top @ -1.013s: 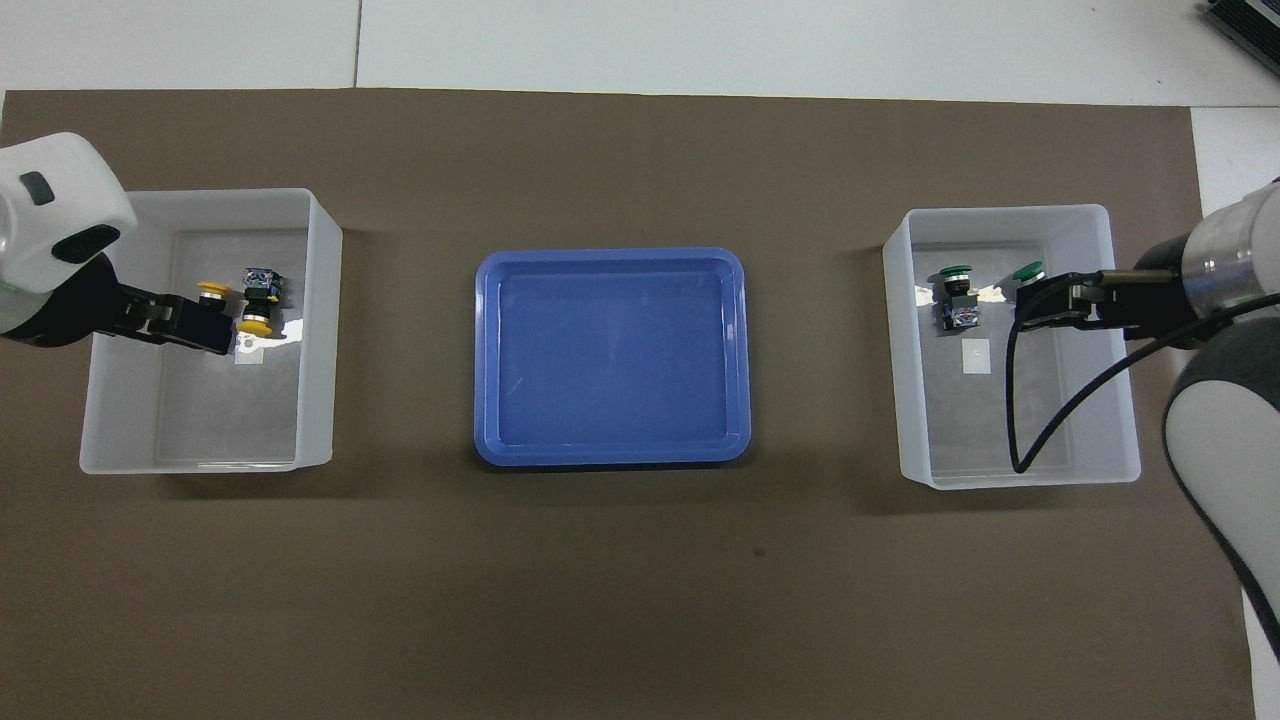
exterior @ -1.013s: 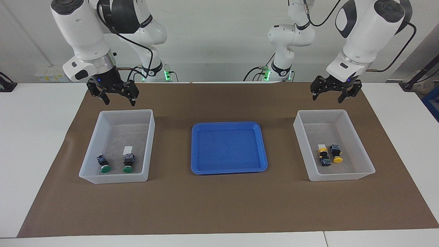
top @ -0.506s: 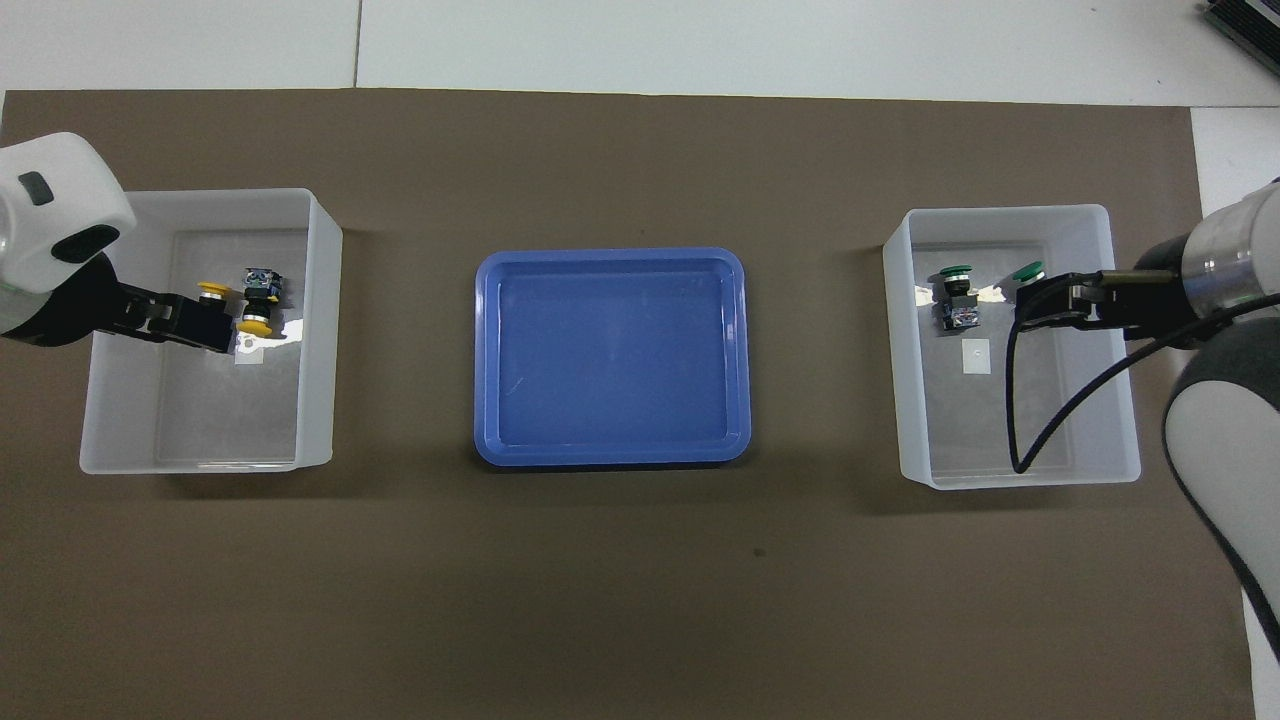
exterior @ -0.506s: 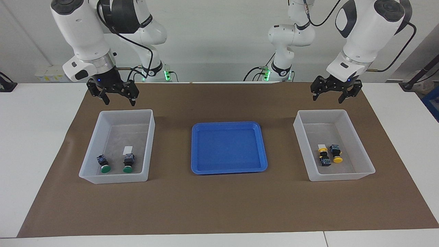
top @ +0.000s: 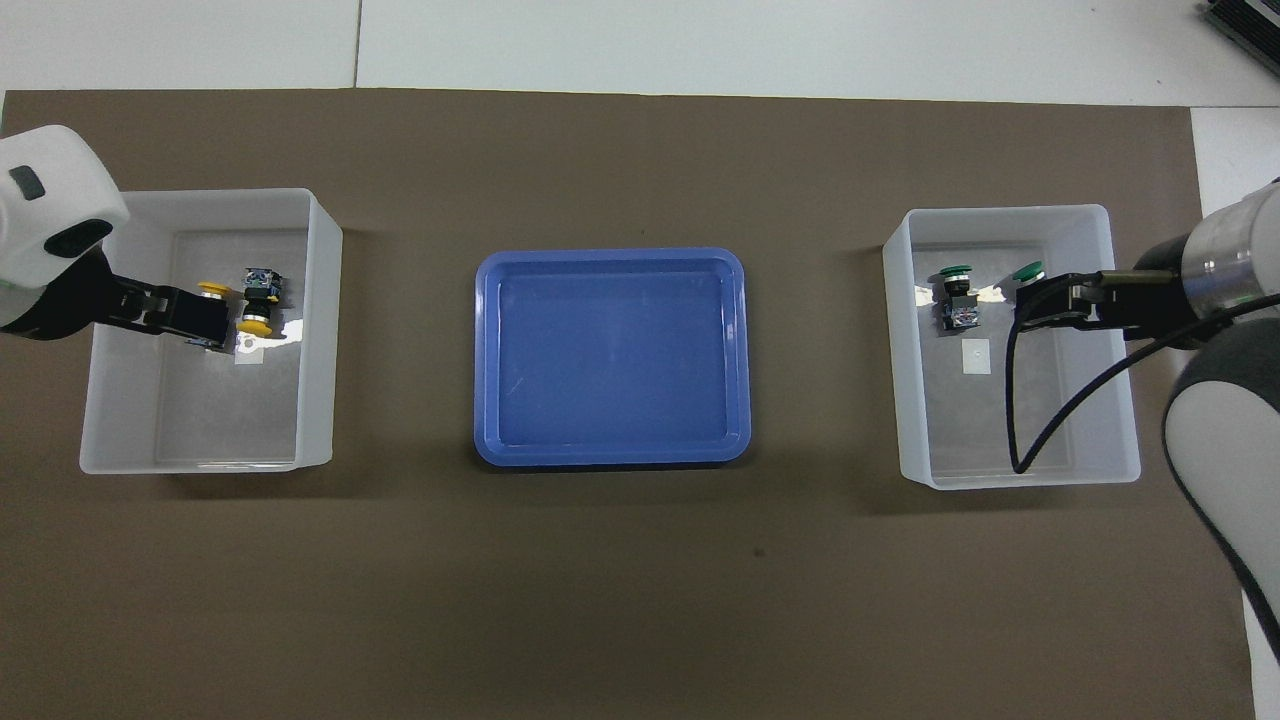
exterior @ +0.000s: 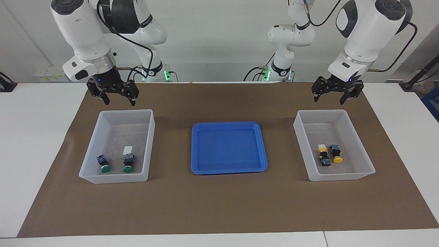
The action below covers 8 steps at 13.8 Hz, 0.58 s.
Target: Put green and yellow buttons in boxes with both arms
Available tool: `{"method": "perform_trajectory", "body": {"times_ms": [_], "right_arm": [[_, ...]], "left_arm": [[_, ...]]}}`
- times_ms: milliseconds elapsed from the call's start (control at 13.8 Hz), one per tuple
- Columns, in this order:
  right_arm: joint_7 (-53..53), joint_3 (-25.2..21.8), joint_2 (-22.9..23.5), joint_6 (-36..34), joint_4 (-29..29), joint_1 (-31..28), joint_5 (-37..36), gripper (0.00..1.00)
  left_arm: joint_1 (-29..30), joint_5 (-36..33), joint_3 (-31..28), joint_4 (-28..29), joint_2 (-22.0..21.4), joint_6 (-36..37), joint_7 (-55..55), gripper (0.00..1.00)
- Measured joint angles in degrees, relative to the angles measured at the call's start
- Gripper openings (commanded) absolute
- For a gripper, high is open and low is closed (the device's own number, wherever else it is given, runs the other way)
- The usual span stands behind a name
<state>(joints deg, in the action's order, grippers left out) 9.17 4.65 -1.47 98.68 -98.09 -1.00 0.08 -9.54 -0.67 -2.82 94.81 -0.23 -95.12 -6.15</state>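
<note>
state: green buttons (exterior: pixel 116 165) in box (exterior: pixel 103 178) at right arm's end of blue tray (exterior: pixel 229 170), yellow buttons (exterior: pixel 330 155) in box (exterior: pixel 356 176) at left arm's end | right gripper (exterior: pixel 117 100) and left gripper (exterior: pixel 334 97) raised, jaws apart, empty | judged complete, no pick pending

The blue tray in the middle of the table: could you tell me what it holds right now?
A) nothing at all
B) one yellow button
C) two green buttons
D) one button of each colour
A: the blue tray is bare, the green buttons lie in one clear box and the yellow buttons in the other box.
</note>
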Motion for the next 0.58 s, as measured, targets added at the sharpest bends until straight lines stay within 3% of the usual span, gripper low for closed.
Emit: {"method": "perform_trajectory", "body": {"times_ms": [579], "right_arm": [[0.0, 0.0, 0.0, 0.0, 0.0, 0.0, 0.0, 1.0]], "left_arm": [[0.3, 0.0, -0.3, 0.0, 0.0, -1.0, 0.9, 1.0]]}}
